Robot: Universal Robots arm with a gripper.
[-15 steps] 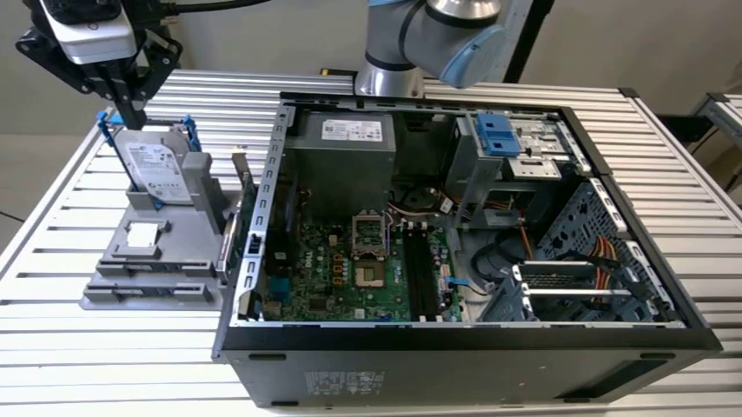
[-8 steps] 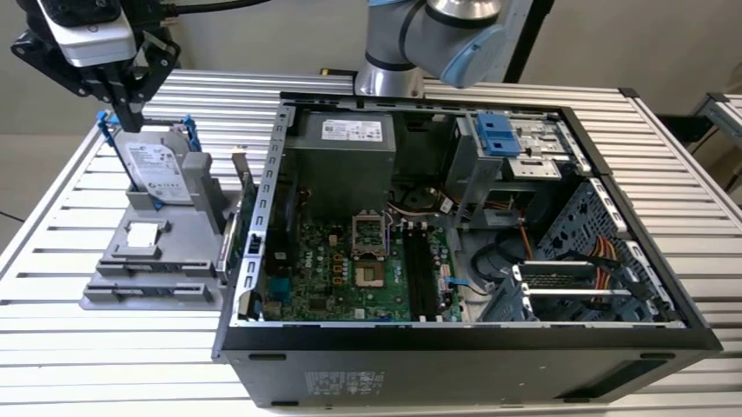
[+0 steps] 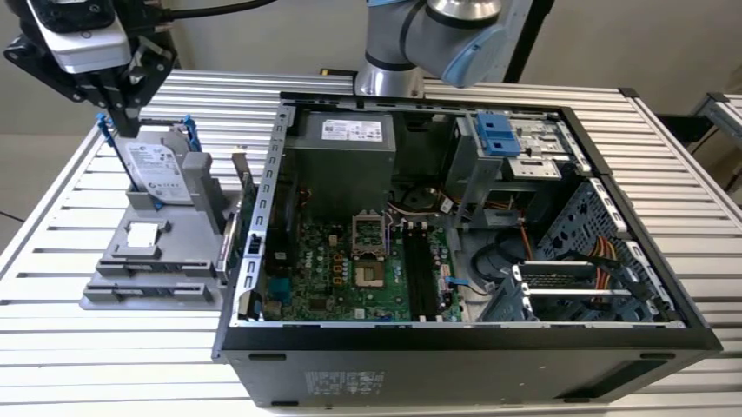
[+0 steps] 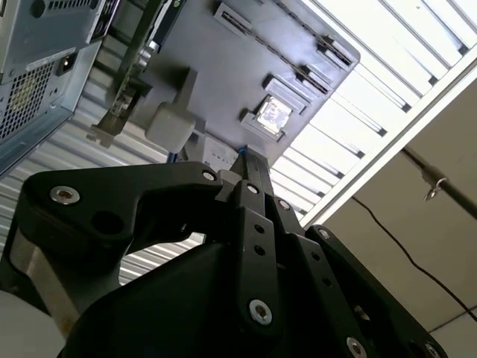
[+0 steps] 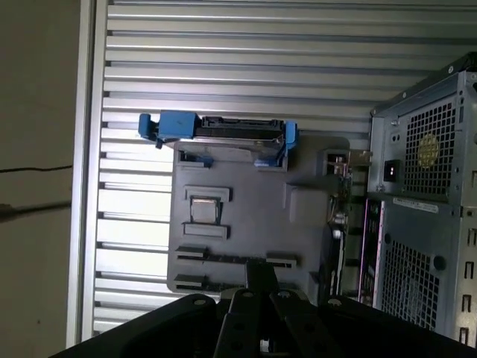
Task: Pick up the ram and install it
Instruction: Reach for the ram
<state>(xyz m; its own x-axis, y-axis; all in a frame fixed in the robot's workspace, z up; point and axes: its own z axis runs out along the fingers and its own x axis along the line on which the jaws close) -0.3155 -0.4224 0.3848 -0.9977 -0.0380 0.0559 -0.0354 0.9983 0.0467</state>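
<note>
Hand (image 3: pixel 121 122) above drive (image 3: pixel 156 169); ram (image 3: pixel 246 193) in holder's long slots.

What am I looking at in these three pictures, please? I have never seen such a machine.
It is a grey robot arm standing at a slatted metal table. One camera watches from outside; two ride near the arm's wrist and see past its black gripper. On the table stand an open black computer case and a grey plastic holder bearing a silver hard drive with blue handles. The thin dark ram sticks stand in the holder's long slots. The gripper hangs above the drive, fingers shut, holding nothing.
</note>
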